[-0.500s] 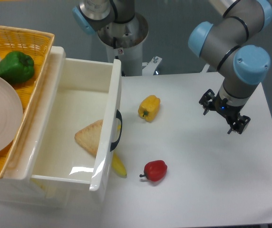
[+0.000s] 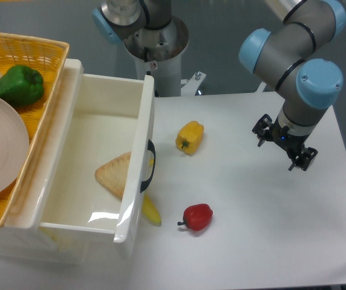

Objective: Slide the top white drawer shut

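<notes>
My gripper (image 2: 284,147) hangs above the right side of the table (image 2: 264,229), its two fingers spread apart with nothing between them. Since half a second ago it has hardly moved; nothing else has shifted, so I judge the approach has barely begun and the closing push is still ahead.

Between me and the work lie a yellow pepper (image 2: 189,137) and, nearer the front edge, a red pepper (image 2: 198,217), both well apart from my fingers. A banana (image 2: 150,211) pokes out just under the drawer's front.

The top white drawer (image 2: 100,130) stands pulled far out at the left, its front panel facing me with the black handle (image 2: 149,166) on it, and a slice of toast (image 2: 116,175) lies inside. Left of it a wicker basket (image 2: 25,42) holds a green pepper (image 2: 20,84) and a plate (image 2: 0,151).

I will have to cross the table and press on that panel, keeping off the yellow pepper.
</notes>
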Tool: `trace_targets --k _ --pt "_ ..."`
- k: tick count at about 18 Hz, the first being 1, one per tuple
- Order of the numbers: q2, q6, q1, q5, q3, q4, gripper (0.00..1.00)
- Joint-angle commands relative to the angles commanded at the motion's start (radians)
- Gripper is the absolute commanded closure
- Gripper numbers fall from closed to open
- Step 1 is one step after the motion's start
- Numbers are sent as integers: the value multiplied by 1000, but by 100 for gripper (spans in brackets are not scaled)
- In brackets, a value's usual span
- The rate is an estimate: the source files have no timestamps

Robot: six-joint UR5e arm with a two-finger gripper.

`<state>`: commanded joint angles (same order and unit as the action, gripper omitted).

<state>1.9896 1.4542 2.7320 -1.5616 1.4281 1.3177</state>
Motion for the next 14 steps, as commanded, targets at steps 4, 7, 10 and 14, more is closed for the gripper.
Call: trace_targets --k 4,7,10,14 --pt "0 -86 -58 -34 14 -47 0" --pt "11 -225 -83 -29 14 -52 0" --pt "8 -349 -106 -8 28 -54 0" --pt "-2 -514 -136 28 43 -61 10"
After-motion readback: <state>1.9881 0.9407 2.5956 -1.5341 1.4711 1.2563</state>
